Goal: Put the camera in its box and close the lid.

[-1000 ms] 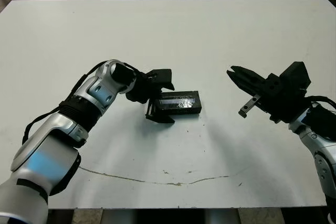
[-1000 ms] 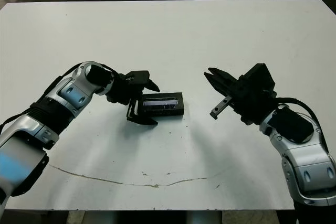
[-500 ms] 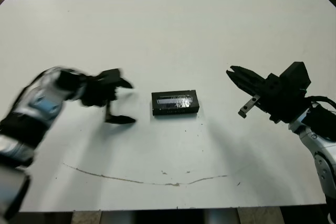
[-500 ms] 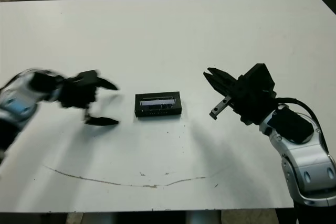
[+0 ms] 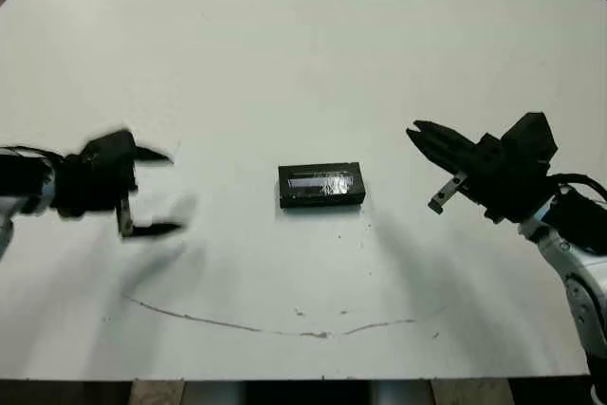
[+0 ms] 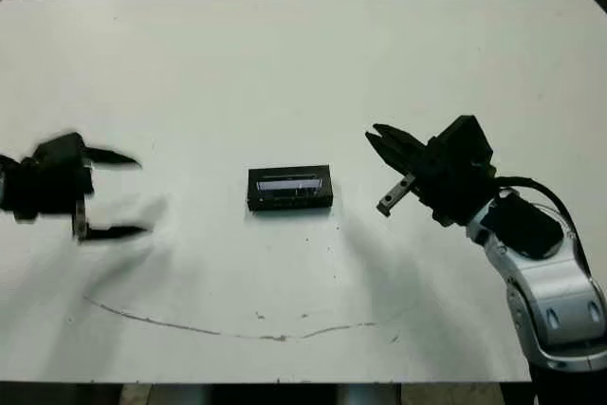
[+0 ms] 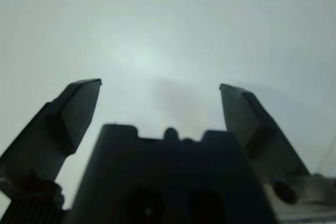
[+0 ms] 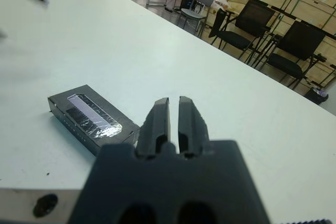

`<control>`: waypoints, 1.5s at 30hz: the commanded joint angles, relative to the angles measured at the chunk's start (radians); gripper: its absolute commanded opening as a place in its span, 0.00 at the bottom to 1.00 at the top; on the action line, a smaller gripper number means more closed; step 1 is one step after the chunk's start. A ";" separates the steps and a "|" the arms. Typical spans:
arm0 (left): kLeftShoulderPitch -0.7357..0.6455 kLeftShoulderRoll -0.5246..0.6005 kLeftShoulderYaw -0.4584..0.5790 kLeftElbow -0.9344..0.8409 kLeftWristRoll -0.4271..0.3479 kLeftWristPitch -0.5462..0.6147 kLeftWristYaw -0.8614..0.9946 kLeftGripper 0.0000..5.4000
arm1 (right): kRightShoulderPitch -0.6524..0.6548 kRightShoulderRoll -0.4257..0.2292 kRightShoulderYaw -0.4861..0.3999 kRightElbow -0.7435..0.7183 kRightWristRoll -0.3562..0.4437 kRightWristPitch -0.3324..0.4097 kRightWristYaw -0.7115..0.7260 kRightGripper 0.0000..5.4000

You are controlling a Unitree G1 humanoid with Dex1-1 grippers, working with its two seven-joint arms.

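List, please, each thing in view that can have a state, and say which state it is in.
box: closed, lying flat on the table, touched by neither gripper
lid: on top of the box, window strip facing up
left gripper: open, holding nothing, away from the box on its left
right gripper: shut, holding nothing, pointing toward the box
camera: not visible

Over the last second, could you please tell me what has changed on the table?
The left pincer, which stood open around the left end of the closed box, has drawn away to the robot's left, open and empty. The box, with the lid on, lies where it was, alone at the table's middle. The right pincer has stayed shut, hovering to the box's right.
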 commanded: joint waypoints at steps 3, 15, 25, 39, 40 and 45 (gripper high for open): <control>0.081 -0.319 0.058 -0.175 -0.050 0.024 0.367 0.78 | 0.007 -0.006 0.003 0.006 -0.002 0.014 -0.003 0.00; 0.067 -0.726 -0.169 -0.322 -0.027 0.218 0.828 0.35 | 0.005 -0.012 -0.008 0.006 -0.010 0.021 -0.012 0.00; 0.048 -0.841 -0.334 -0.152 0.090 0.256 0.918 0.00 | 0.016 -0.003 -0.029 0.006 -0.002 0.019 -0.023 0.00; 0.152 -0.880 -0.438 0.045 0.174 0.215 0.910 0.00 | 0.017 0.010 -0.024 0.008 0.016 0.009 -0.025 0.00; 0.156 -0.885 -0.440 0.052 0.175 0.218 0.909 0.00 | 0.017 0.012 -0.022 0.006 0.017 0.011 -0.026 0.00; 0.166 -0.893 -0.455 0.080 0.177 0.232 0.902 0.00 | 0.016 0.014 -0.018 0.006 0.018 0.009 -0.024 0.00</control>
